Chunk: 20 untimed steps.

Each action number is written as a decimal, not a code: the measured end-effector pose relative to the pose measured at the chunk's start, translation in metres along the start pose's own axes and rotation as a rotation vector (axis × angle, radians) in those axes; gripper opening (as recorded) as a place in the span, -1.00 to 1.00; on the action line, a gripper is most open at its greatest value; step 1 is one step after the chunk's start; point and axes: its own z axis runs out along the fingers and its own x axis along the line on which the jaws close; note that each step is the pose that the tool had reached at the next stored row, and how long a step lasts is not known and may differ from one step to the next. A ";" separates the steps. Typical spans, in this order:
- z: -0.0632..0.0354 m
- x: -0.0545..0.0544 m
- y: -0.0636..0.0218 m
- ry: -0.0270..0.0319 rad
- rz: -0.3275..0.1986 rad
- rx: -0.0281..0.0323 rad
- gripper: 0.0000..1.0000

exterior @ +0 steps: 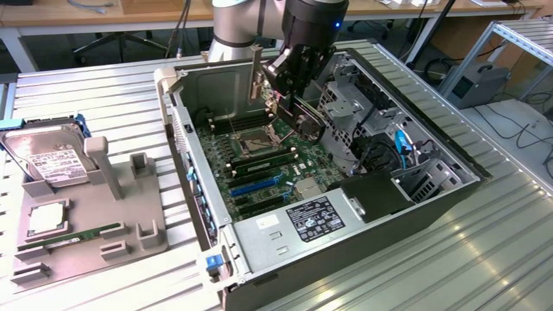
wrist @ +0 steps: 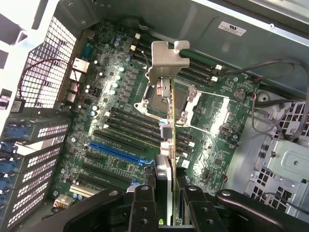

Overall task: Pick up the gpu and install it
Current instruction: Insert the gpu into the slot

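the gripper is clamped on the gpu, holding it edge-down over the motherboard at the far end of the open case, seemingly so its connector edge faces the slots.

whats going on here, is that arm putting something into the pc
The robot arm's hand grips the gpu and holds it inside the open computer case, above the motherboard. The card's silver bracket points away from the hand, and the card is not seated in a slot yet.
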 end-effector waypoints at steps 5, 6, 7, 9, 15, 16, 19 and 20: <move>0.0001 0.000 0.0000 0.0002 -0.005 -0.0001 -0.47; 0.0002 0.000 0.0000 0.0002 -0.006 -0.0001 -0.47; 0.0003 0.000 0.0000 0.0003 -0.008 -0.0002 -0.47; 0.0003 0.000 0.0000 0.0003 -0.011 -0.0003 -0.47; 0.0005 0.000 0.0000 0.0006 -0.017 -0.0004 -0.47; 0.0005 0.000 0.0000 0.0006 -0.018 -0.0004 -0.47; 0.0006 0.000 0.0000 0.0007 -0.021 -0.0005 -0.47; 0.0007 0.000 0.0000 0.0007 -0.023 -0.0005 -0.47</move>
